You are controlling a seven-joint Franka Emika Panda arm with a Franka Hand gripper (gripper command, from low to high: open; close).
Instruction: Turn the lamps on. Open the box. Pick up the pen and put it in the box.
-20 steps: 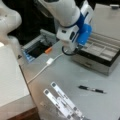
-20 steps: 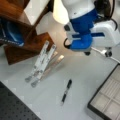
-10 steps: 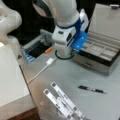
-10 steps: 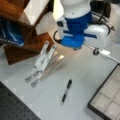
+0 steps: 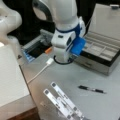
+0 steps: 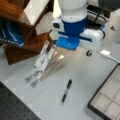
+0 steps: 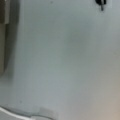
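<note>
The box (image 5: 100, 51) stands open at a front view's right, its lid (image 5: 107, 20) upright and its grey compartments bare; only a corner of the box (image 6: 107, 98) shows in the opposite view. The pen (image 5: 91, 89) lies flat on the grey table, slim and black, also seen as the pen (image 6: 66, 90) below the arm. My gripper (image 6: 88, 52) hangs under the white and blue wrist, above the table between the box and the pen, touching neither. In the wrist view only the pen's end (image 7: 101, 3) shows at the top edge. The lamps are out of view.
White flat strips (image 5: 62, 102) lie fanned out near the pen, seen as strips (image 6: 43, 62) too. A white cable with a plug (image 5: 48, 61) runs across the table. A white block (image 5: 10, 75) fills the left. A wooden stand (image 6: 22, 32) sits behind the strips.
The arm has moved away from the open box, left and lower over the table. Box and pen have not moved.
</note>
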